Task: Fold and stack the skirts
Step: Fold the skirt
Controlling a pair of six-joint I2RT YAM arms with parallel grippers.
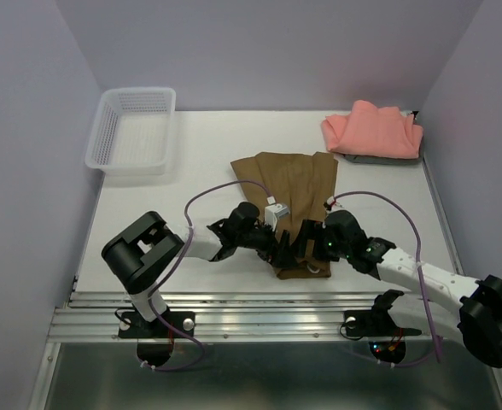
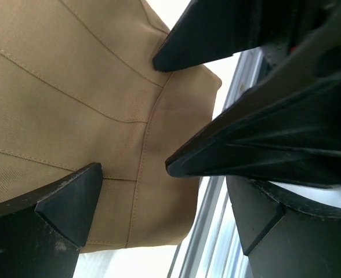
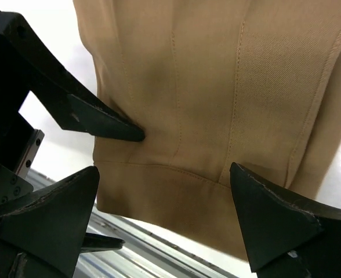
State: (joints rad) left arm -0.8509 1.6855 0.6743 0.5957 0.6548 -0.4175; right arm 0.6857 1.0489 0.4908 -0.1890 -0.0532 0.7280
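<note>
The olive-brown pleated skirt lies flat mid-table, waistband toward the near edge. My left gripper and right gripper meet over that waistband end, fingertips almost touching each other. In the left wrist view my gripper is open over the skirt's corner. In the right wrist view my gripper is open, straddling the waistband, holding nothing. The salmon-pink skirt lies folded at the back right on the grey skirt, of which only an edge shows.
A white mesh basket stands at the back left. The metal rail of the table's near edge runs just below the waistband, and shows in the right wrist view. Walls close in the left, back and right sides.
</note>
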